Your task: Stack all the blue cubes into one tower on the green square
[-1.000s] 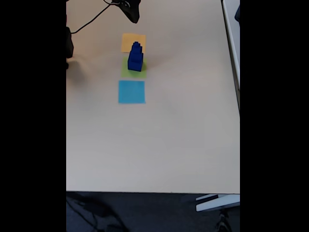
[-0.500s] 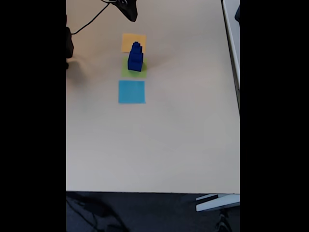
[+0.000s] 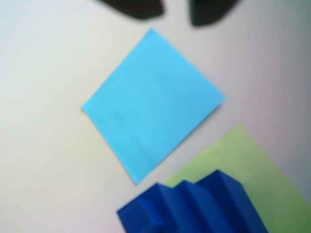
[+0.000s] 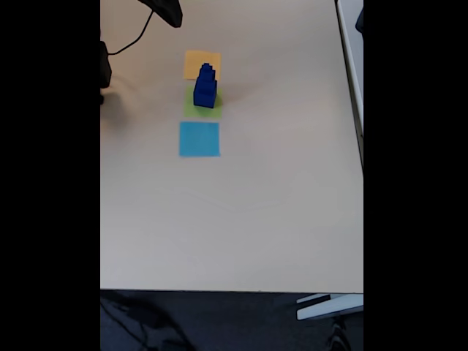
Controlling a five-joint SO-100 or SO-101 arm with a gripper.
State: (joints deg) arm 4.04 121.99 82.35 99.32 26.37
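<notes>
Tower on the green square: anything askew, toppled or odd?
Nothing stands out. The blue cubes stand stacked upright on the green square, largest at the bottom, none fallen. The gripper is clear of them.

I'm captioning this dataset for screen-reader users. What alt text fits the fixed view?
A tower of blue cubes, largest at the bottom, stands on the green square on a pale table. An orange-yellow square lies beyond it and a light-blue square nearer the camera. The dark gripper hangs at the top edge, apart from the tower.
</notes>
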